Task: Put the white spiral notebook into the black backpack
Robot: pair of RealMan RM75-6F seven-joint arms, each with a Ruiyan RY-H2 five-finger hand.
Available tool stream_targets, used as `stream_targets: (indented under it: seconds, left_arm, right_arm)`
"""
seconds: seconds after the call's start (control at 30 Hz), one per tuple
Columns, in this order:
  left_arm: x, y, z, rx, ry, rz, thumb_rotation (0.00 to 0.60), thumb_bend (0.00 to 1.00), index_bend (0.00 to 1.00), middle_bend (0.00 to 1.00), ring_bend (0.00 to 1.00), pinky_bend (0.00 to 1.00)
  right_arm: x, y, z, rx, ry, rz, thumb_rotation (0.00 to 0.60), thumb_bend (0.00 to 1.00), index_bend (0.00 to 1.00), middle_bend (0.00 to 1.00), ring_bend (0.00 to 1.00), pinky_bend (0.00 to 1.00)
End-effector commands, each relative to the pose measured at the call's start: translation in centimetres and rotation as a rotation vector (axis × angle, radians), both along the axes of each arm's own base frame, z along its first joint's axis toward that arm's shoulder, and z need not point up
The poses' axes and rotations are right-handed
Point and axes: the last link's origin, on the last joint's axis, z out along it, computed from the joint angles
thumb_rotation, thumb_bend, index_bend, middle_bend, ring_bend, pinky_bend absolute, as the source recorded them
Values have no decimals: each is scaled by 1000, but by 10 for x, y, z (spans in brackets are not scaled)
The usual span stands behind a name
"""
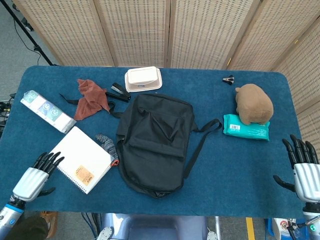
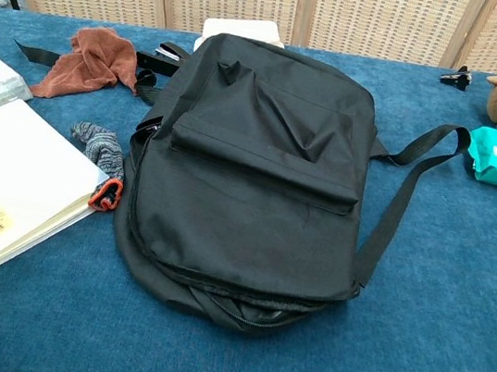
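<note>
The white spiral notebook [image 1: 80, 158] lies flat at the front left of the table, an orange label near its front corner; the chest view shows the notebook [image 2: 5, 187] at its left edge. The black backpack [image 1: 155, 144] lies flat in the middle, its zipper running round the near end of the backpack [image 2: 247, 195]. My left hand [image 1: 36, 176] hovers at the table's front left edge, just left of the notebook, fingers spread and holding nothing. My right hand [image 1: 303, 170] stays at the front right edge, fingers apart and holding nothing. Neither hand appears in the chest view.
A rolled grey sock [image 1: 107, 145] lies between notebook and backpack. Behind are a brown cloth [image 1: 90, 97], a stapler [image 1: 119, 91], a white box [image 1: 143, 79] and a wipes pack [image 1: 47, 111]. On the right sit a plush toy [image 1: 254, 103], a teal pack [image 1: 246, 127] and a small clip [image 1: 229, 79].
</note>
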Motion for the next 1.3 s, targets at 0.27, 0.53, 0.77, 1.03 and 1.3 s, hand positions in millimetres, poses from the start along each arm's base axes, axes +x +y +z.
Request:
stream_targets:
  seconds: [0.27,0.53,0.77,1.03,1.3]
  left_arm:
    - [12,0,-28,-49,36,-43,600,254,0,0,0,0]
    - [19,2,-48,-73,56,-71,600,254,0,0,0,0]
    - [20,5,-59,-88,77,-75,600,254,0,0,0,0]
    - [21,12,-63,-84,97,-77,600,259,0,0,0,0]
    - [21,19,-64,-69,122,-77,600,429,0,0,0,0]
  right_arm:
    - [0,1,4,2,-23,-1,600,0,0,0,0,0]
    - [-1,1,6,2,-32,-3,600,0,0,0,0,0]
    - [-1,1,7,5,-36,-6,600,0,0,0,0,0]
    - [-1,1,8,2,-40,-8,600,0,0,0,0,0]
    - [-2,1,8,5,-45,-11,600,0,0,0,0,0]
